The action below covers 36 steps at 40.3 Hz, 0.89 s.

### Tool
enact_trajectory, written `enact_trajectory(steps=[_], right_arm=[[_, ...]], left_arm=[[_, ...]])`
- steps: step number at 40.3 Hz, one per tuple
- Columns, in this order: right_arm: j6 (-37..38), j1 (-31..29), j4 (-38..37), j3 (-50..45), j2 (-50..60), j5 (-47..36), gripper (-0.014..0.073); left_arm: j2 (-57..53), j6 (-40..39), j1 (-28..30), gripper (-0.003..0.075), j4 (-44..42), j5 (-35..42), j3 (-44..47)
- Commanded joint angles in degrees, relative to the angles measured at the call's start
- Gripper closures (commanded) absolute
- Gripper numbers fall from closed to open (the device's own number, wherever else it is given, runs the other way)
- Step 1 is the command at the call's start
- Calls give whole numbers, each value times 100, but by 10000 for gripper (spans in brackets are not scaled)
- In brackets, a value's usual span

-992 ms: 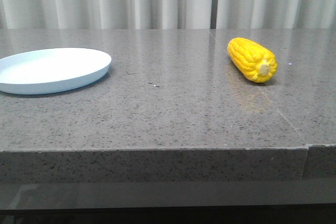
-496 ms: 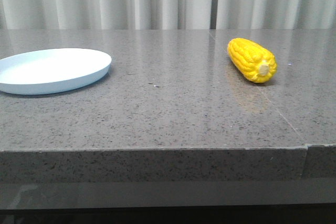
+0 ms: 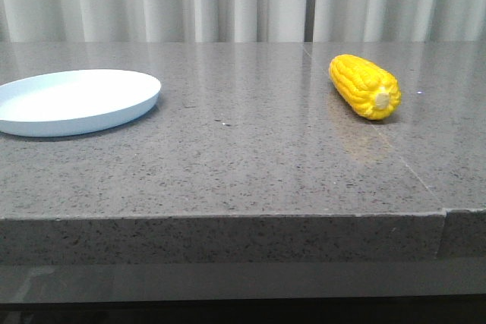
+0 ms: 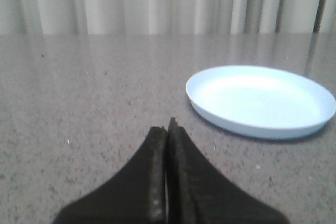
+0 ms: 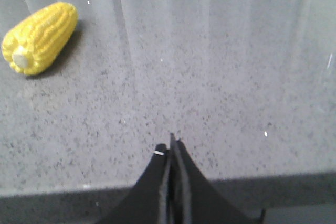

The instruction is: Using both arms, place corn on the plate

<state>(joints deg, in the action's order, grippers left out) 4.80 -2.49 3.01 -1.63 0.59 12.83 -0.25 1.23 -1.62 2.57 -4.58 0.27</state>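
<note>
nothing has moved since a second ago. corn (image 3: 365,86) lies on my right side of the counter (image 3: 250,157), well apart from the plate (image 3: 74,101). left end effector (image 4: 167,135) and right end effector (image 5: 171,148) clenched, empty; i judge neither has started reaching.

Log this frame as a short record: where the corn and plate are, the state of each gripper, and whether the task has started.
corn: lies on its side on the table's right part, pale stub end toward the camera
plate: on the table's left part, nothing on it
corn vs plate: well apart, not touching
table: grey speckled stone top
left gripper: jaws shut, holding nothing, high over the table near the plate
right gripper: jaws shut, holding nothing, apart from the corn
task progress: corn not yet grasped
</note>
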Motion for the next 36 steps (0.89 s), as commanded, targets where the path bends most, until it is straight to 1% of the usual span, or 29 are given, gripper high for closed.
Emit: enact_trajectory(steps=[1,3,6,9,15,17,21,27,32,34,36], right_arm=[[-55,-33,6,157,72,-811,685],[-55,-33,6,280,72,-793,683],[-55,-33,6,659,72,-504,683],[-55,-33,6,1128,67,-73,683],[-55,-33,6,2285,-247,696,680],[-55,-33,6,2621,-489,808,680],[-55,-33,6,3185,-1109,816,680],[-55,-33,1,3701,-2079,734,680],[-55,-33,1,3795,-2321,740,680],[-55,-33,1,3795,-2318,771,678],[-55,-33,1,3795,-2313,783,662]], left_arm=[[-103,-10,16,741,39,1340,0],[-103,-10,16,741,39,1684,-74],[-103,-10,16,741,39,1677,-375],[-80,-10,16,741,39,1300,-791],[240,-10,16,740,-306,-13,-1845],[456,-10,16,740,-484,-360,-2168],[1015,-10,16,740,-606,-749,-2709],[1662,-10,16,741,-606,-636,-3073],[1789,-10,16,737,-606,-515,-3074],[1789,-10,16,712,-606,-525,-3074],[1789,-10,16,655,-606,-565,-3074]])
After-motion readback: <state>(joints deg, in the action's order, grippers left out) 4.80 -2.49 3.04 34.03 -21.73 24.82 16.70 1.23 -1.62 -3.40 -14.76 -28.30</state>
